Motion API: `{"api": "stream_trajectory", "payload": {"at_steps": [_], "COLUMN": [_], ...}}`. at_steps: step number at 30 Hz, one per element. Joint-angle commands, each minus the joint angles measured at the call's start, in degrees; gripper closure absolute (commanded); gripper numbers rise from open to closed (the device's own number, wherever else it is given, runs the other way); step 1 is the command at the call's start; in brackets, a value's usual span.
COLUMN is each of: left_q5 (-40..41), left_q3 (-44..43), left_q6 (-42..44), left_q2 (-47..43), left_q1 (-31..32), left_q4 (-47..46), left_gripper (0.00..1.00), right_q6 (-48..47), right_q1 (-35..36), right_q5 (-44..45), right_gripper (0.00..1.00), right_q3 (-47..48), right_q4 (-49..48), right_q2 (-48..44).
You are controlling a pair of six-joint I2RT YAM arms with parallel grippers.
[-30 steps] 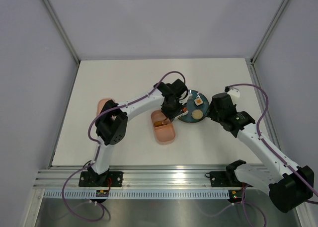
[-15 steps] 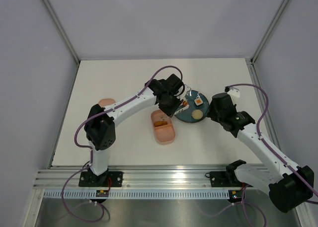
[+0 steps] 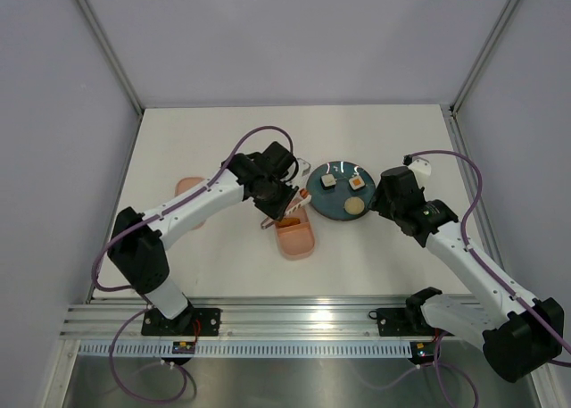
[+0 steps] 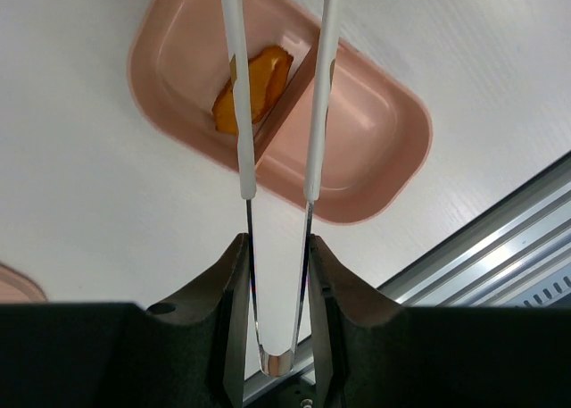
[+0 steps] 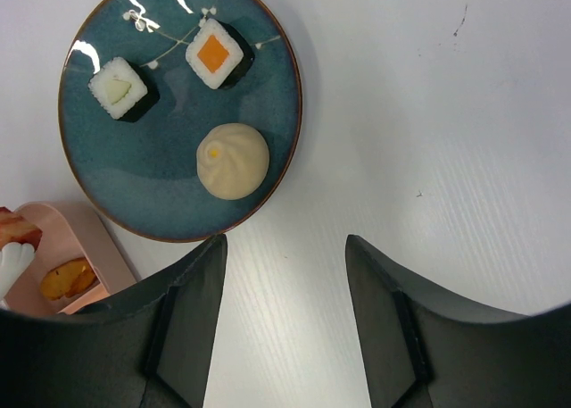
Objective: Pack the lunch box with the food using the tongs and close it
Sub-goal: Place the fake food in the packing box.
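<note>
My left gripper is shut on the tongs, squeezing their two white arms near the bend. In the left wrist view the tong tips run off the top of the picture, above the pink lunch box. One compartment holds an orange piece of food. In the right wrist view a white tong tip holds a red sausage bit over the lunch box. The teal plate carries two white cubes and a beige bun. My right gripper stands open beside the plate, nothing in it.
The pink lid lies left of the lunch box, partly under the left arm. The plate sits just right of the box. The metal rail runs along the table's near edge.
The left arm swung left and up, carrying the tongs from the plate's left edge to above the lunch box. The right arm has not moved.
</note>
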State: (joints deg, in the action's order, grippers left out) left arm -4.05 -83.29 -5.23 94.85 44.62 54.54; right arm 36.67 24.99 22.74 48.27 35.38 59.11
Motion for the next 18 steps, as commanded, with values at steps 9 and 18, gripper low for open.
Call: {"api": "stream_trajectory", "payload": {"at_steps": [9,18], "left_q5": [-4.1,-5.2], "left_q3": [10.4,9.2], "left_q6": [-2.5,-3.1], "left_q2": [-7.0,-4.9], "left_q1": [-4.5,-4.9], "left_q4": [-3.5,-4.7], "left_gripper": [1.0,0.87], "right_q6": [-0.5,-0.5], "right_q1": [-0.6,-0.5], "right_q5": [-1.7,-1.3], "right_gripper": [0.36,0.36], "right_q3": [0.9,0.9], "right_q4": [-1.4,-0.7], "right_q2": [0.2,-0.3]}}
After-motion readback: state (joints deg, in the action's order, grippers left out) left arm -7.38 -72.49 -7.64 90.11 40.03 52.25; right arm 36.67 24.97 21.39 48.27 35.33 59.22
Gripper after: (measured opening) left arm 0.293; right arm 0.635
